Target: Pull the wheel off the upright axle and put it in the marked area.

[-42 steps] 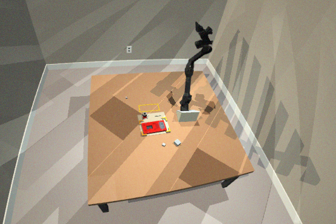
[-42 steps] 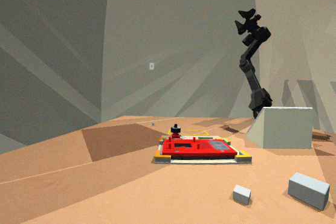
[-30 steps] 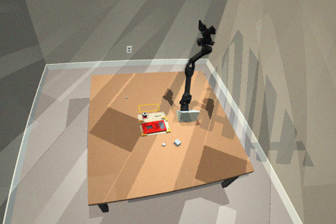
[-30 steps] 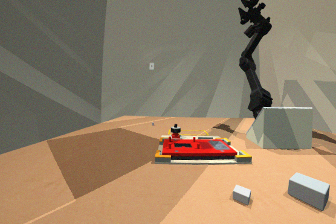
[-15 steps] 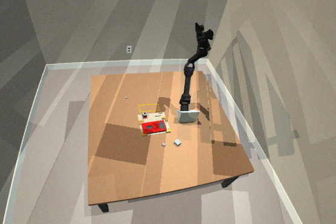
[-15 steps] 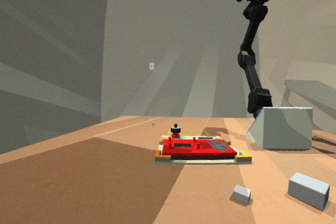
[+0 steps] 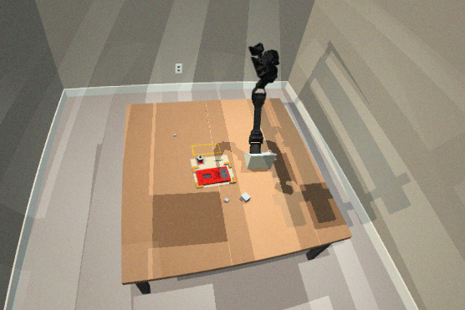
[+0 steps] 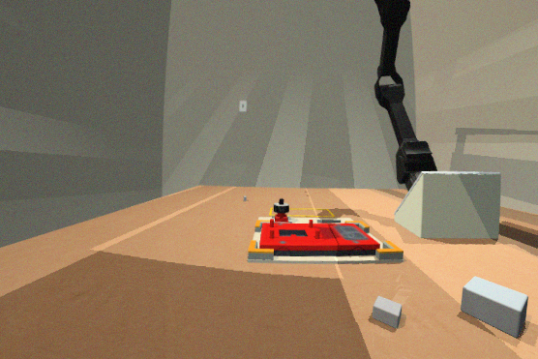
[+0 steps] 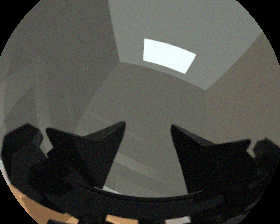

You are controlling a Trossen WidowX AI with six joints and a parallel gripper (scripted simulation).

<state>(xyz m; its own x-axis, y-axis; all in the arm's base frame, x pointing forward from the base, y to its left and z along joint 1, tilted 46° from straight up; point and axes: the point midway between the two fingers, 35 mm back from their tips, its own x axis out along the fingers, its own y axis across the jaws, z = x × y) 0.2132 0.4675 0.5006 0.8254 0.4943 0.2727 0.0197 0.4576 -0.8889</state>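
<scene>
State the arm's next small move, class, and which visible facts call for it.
Probably bring the gripper down and over toward the wheel. The wheel sits on its axle at the red board's corner, the yellow marked area holds nothing, and the open gripper is raised high, facing the wall with nothing between its fingers.

Grey, light-streaked walls (image 7: 104, 23) with two outlets; pale floor (image 7: 75, 211) edged by white skirting; wooden tabletop (image 7: 180, 228) on dark legs.
</scene>
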